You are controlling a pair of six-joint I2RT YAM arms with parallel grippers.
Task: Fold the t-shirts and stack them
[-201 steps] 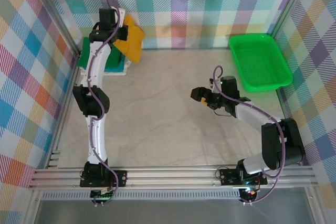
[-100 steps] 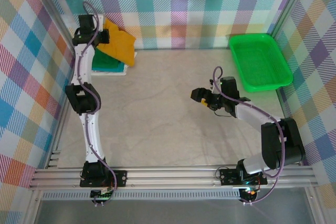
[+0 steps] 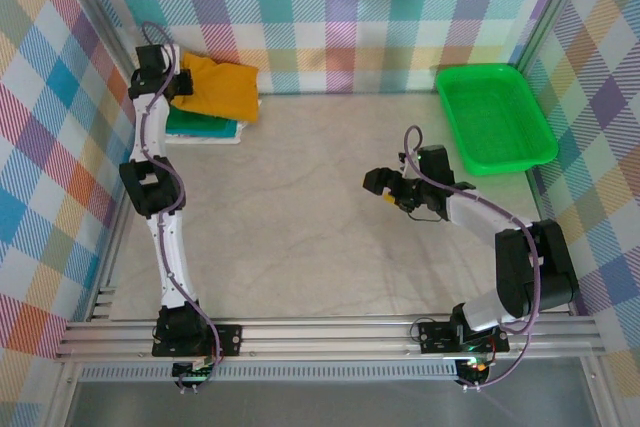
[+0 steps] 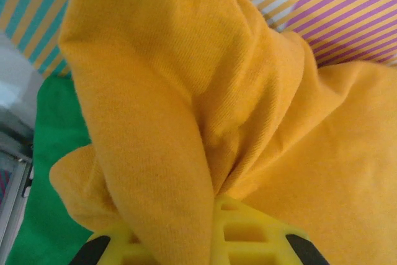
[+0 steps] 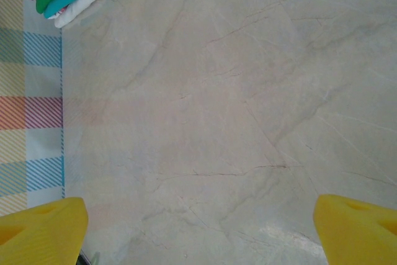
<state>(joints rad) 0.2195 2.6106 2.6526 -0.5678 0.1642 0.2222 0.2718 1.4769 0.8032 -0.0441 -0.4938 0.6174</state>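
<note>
Checkered walls [image 3: 350, 7] ring the pale table [image 3: 300, 217]. My left gripper [image 3: 178, 84] pinches the yellow shirt [image 3: 224, 89] over the folded stack [image 3: 205, 128]; my right gripper [image 3: 380, 188] hangs spread.

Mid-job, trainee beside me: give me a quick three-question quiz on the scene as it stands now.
1. The left gripper is shut on: A) nothing, B) the mustard-yellow t-shirt, C) a teal t-shirt.
2. True or false: the right gripper holds a shirt.
3. What does the mustard-yellow t-shirt rest on?

Key
1. B.
2. False: it is open above the table.
3. The folded stack at the far-left corner.
</note>
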